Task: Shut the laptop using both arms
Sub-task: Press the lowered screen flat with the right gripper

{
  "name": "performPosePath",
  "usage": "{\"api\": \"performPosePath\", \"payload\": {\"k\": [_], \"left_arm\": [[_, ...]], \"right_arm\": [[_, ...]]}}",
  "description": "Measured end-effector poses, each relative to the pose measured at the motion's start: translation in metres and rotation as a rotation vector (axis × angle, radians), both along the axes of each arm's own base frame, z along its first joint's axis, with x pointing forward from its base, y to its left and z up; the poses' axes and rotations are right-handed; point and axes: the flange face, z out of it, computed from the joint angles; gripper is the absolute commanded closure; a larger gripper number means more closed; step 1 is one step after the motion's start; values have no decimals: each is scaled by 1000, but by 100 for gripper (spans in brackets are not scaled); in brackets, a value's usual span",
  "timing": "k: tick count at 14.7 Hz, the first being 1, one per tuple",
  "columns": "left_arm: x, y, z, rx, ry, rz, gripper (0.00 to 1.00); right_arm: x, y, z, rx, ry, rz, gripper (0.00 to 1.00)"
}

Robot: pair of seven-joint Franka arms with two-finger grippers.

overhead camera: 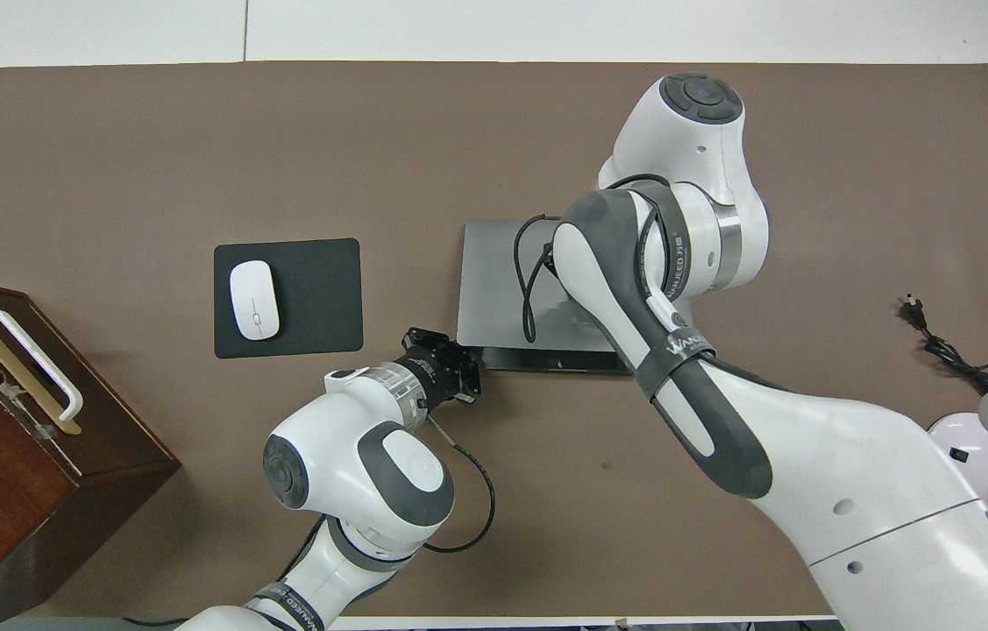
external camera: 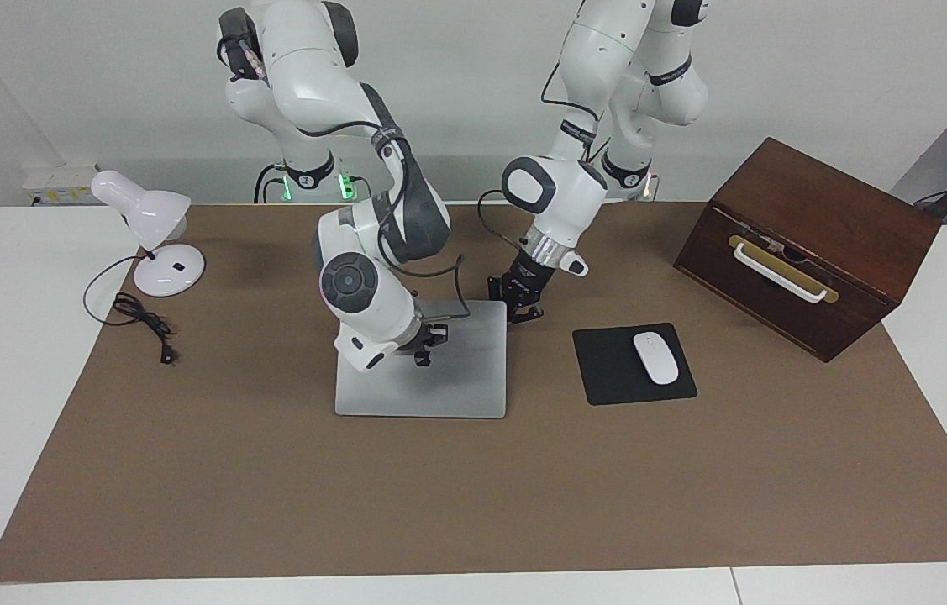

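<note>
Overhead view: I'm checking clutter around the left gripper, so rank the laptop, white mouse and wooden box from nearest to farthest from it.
From the left gripper:
1. Laptop, right beside it.
2. White mouse, on its pad.
3. Wooden box, at the left arm's end of the table.

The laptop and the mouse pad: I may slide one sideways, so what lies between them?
In the facing view, only the left pincer hangs by the laptop corner nearest the robots; brown mat is bare up to the mouse pad.

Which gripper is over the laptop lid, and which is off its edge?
The right gripper is over the laptop lid. The left gripper sits off it, at the corner nearest the robots on the mouse pad side.
</note>
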Motion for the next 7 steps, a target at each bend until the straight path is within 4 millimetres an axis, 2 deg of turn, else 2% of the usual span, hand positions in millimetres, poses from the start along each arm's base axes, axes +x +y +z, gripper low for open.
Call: {"api": "performPosePath", "payload": {"k": [7], "left_arm": [[0,2,0,3,-1,0,100]], "right_arm": [[-4,1,-10,-1,5,-4,100]]}}
